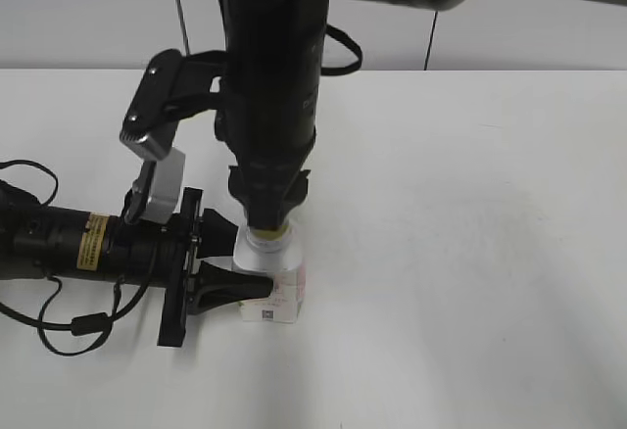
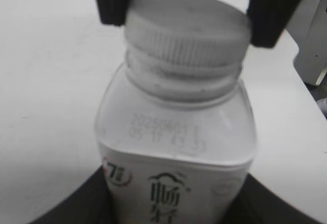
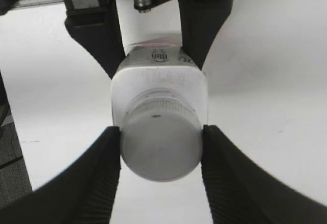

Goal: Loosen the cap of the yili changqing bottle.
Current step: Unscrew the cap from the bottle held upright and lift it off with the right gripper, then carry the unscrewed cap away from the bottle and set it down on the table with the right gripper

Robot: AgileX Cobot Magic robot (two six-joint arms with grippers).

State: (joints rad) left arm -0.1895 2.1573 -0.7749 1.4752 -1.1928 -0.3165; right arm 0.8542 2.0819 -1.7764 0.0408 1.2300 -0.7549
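The yili changqing bottle [image 1: 281, 297] stands upright on the white table [image 1: 470, 204], a squat white body with pink and grey print. It also shows in the left wrist view [image 2: 173, 147] and the right wrist view [image 3: 158, 78]. Its white ribbed cap [image 1: 266, 244] [image 2: 186, 27] [image 3: 161, 144] sits on the neck. My left gripper [image 1: 235, 258] [image 2: 173, 211] comes in from the left and is shut on the bottle's body. My right gripper [image 1: 266, 215] [image 3: 161, 152] comes straight down and is shut on the cap, one finger on each side [image 2: 189, 1].
The left arm's black body [image 1: 78, 238] lies low over the table at the left, with black cables [image 1: 59, 326] looping beside it. The right arm's thick black column [image 1: 269, 57] rises above the bottle. The table's far edge meets a pale wall.
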